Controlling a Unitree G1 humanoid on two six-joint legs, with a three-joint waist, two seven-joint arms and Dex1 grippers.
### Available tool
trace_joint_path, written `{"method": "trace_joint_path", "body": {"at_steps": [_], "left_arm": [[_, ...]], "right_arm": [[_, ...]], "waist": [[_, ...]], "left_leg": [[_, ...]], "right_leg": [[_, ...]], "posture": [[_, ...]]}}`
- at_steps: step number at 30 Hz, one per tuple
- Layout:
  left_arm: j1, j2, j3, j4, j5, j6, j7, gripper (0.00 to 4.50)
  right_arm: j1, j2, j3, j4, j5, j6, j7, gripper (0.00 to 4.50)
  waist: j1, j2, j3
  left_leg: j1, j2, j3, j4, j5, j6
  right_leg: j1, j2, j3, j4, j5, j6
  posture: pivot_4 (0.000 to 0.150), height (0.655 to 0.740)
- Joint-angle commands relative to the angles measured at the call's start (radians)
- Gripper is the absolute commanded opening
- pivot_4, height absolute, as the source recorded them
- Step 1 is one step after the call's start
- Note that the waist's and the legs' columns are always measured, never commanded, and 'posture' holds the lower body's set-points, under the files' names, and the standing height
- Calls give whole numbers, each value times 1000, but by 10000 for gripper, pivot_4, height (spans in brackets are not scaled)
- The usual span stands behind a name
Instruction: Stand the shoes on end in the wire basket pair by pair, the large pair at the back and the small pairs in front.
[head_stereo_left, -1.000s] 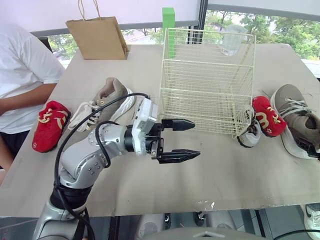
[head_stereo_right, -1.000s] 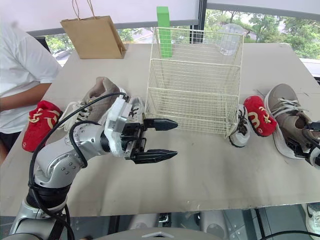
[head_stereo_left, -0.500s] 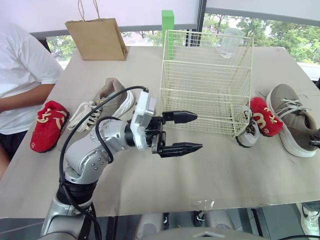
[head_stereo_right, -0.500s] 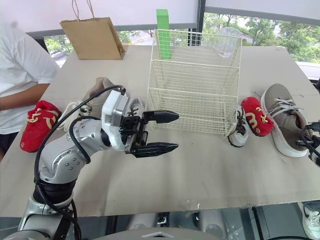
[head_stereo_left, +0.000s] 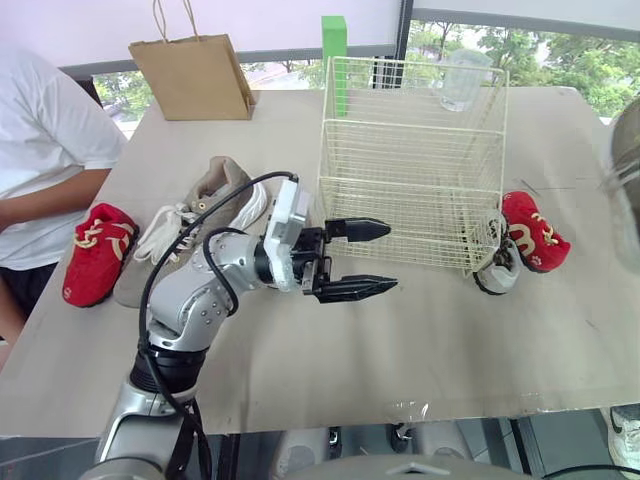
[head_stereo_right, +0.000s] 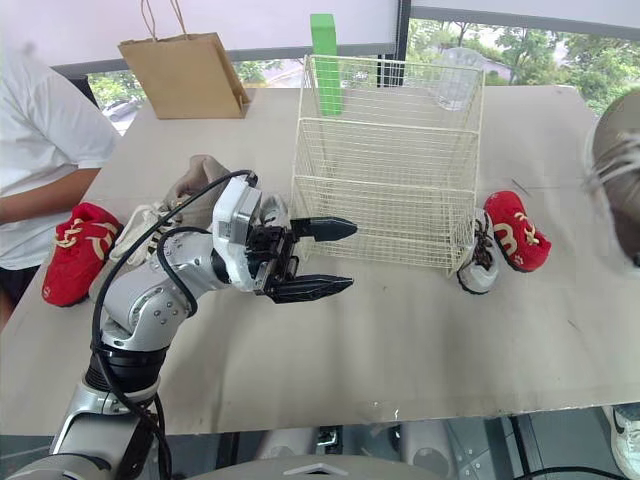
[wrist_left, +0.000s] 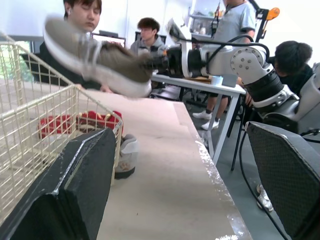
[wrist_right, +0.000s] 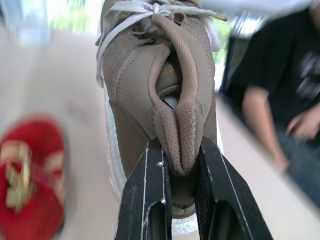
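- The large taupe shoe (wrist_right: 155, 90) hangs in the air, apparently above the right end of the desk (head_stereo_left: 450, 340), its heel collar pinched in the right gripper (wrist_right: 181, 150).
- The wire basket (head_stereo_left: 410, 170) stands upright mid-desk.
- A small red shoe (head_stereo_left: 533, 232) and a small white shoe (head_stereo_left: 497, 268) lie just right of the basket.
- The left gripper (head_stereo_left: 388, 257) hovers in front of the basket, jaws spread wide.

Both head views look forward and down over the desk (head_stereo_left: 470, 340) from its near edge and share the wire basket (head_stereo_left: 410, 160), the left wrist view looks low along the desk past that basket, and the right wrist view sits very near the large shoe (wrist_right: 150, 75) in the right claw (wrist_right: 182, 150).
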Motion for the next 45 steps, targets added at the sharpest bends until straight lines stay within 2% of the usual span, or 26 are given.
{"method": "trace_joint_path", "body": {"at_steps": [1, 4, 5, 8, 10, 12, 15, 17, 19, 22, 26, 31, 33, 36, 39, 45], "left_arm": [[-49, -38, 82, -1, -96, 60, 107, 45000], [-170, -91, 231, 83, -309, 167, 375, 45000], [-206, -99, 267, 110, -351, 181, 439, 45000], [-356, -97, 409, 239, -439, 198, 670, 45000], [-434, -61, 459, 308, -448, 206, 721, 45000], [-504, -3, 487, 378, -440, 226, 708, 45000], [-579, 100, 484, 459, -401, 252, 606, 45000], [-635, 186, 470, 533, -385, 296, 491, 45000], [-680, 269, 427, 587, -352, 343, 351, 45000], [-721, 364, 280, 587, -239, 361, 96, 45000], [-807, 393, 124, 610, -101, 327, -131, 45000], [-912, 387, -127, 614, 101, 289, -424, 45000], [-911, 394, -201, 577, 128, 285, -505, 45000], [-878, 435, -299, 501, 111, 242, -523, 45000], [-873, 430, -309, 510, 75, 273, -523, 36671], [-792, 396, -204, 491, 56, 355, -507, 11851]], "right_arm": [[-163, -146, -25, -52, 39, -82, 20, 99], [-349, -299, 98, 10, 106, -126, 118, 99], [-392, -330, 129, 31, 123, -136, 149, 99], [-537, -445, 274, 115, 195, -173, 323, 99], [-600, -501, 346, 161, 220, -198, 418, 99], [-636, -554, 412, 195, 229, -235, 523, 99], [-672, -617, 489, 242, 224, -297, 665, 99], [-708, -655, 546, 278, 217, -341, 769, 99], [-747, -687, 600, 309, 208, -382, 870, 99], [-845, -700, 697, 340, 199, -423, 997, 99], [-966, -675, 810, 365, 149, -477, 1116, 99], [-1173, -547, 962, 424, 26, -573, 1214, 99], [-1228, -498, 987, 446, -6, -591, 1223, 99], [-1259, -453, 994, 454, -31, -601, 1234, 99], [-1259, -434, 979, 430, -33, -584, 1237, 0], [-1222, -436, 936, 387, -5, -482, 1192, 0]], "waist": [[-1, 3, 2], [-2, 4, 3], [-6, 8, 8], [-15, 5, 9], [-19, 1, 9], [-19, -4, 10], [-17, -11, 16], [-15, -11, 16], [-15, -11, 17], [-14, -11, 17], [-7, -11, 17], [-17, -11, 17], [-23, -11, 17], [-24, -11, 17], [-20, -10, 18], [-19, -10, 18]], "left_leg": [[0, 0, 1, 0, 0, 0], [0, 0, 1, 0, 0, 0], [0, 1, 2, 0, 0, 0], [0, 1, 0, -1, 1, 0], [0, 1, 0, -2, 0, 0], [-1, 1, -1, -3, 1, -1], [-3, 1, 1, -3, 3, -4], [-6, 0, 3, -2, 2, -3], [-8, -1, 3, 0, 1, -1], [-9, -1, 3, 0, 0, -1], [-10, -1, 2, 1, 1, -1], [-10, -1, 4, 4, 1, -1], [-10, -1, 4, 4, 1, -1], [-14, 0, 5, 4, 1, -1], [-18, 0, 9, 4, 1, -1], [-18, 0, 11, 5, 1, -1]], "right_leg": [[-1, 0, 2, 0, 0, 0], [-1, 1, 2, 1, 0, 0], [-2, 2, 4, 2, 0, 0], [-2, 6, 10, 3, 1, 1], [-3, 8, 11, 1, 3, 4], [-3, 9, 11, 0, 3, 3], [-5, 7, 9, -1, 4, 2], [-6, 4, 9, -2, 4, 3], [-8, 3, 8, -2, 3, 4], [-8, 3, 7, -4, 2, 5], [-8, 2, 5, -3, 2, 5], [-10, 2, 7, 1, -1, 3], [-11, 3, 7, 2, -1, 3], [-16, 4, 9, 4, 3, 4], [-25, 3, 13, 11, 3, 4], [-27, 3, 14, 14, 3, 4]], "posture": [[1500, 7400], [1500, 7400], [1500, 7400], [1500, 7400], [1500, 7400], [1500, 7400], [1500, 7400], [1500, 7400], [1500, 7400], [1500, 7400], [1500, 7400], [1500, 7400], [1500, 7400], [1500, 7400], [1500, 7400], [1500, 7400]]}}
